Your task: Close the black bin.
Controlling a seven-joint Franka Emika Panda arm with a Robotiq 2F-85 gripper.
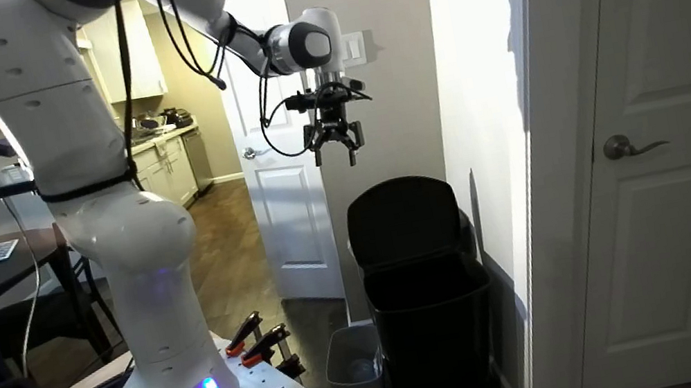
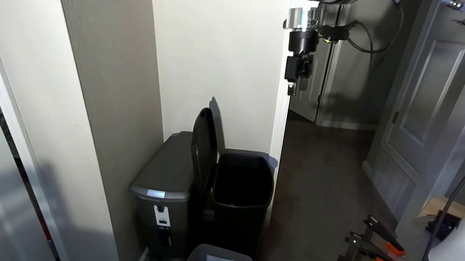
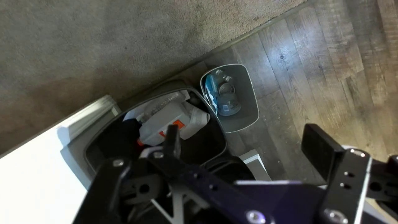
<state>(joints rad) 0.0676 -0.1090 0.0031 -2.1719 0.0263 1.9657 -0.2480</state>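
The black bin (image 1: 437, 340) stands on the floor by the wall, and it also shows in an exterior view (image 2: 238, 227). Its hinged lid (image 1: 403, 221) is raised, standing nearly upright at the back of the opening; its edge shows in an exterior view (image 2: 204, 147). In the wrist view the bin (image 3: 203, 151) is open from above, with a white jug and other trash inside, and one finger covers part of it. My gripper (image 1: 335, 159) points down, well above the bin and apart from it. Its fingers are spread with nothing between them, as the wrist view shows (image 3: 244, 133).
A small grey wastebasket (image 1: 356, 382) with plastic and a blue packet stands against the bin. A dark grey step bin (image 2: 168, 167) stands behind the raised lid. A white wall (image 2: 222, 45) and a grey wall (image 1: 381, 111) flank the bins.
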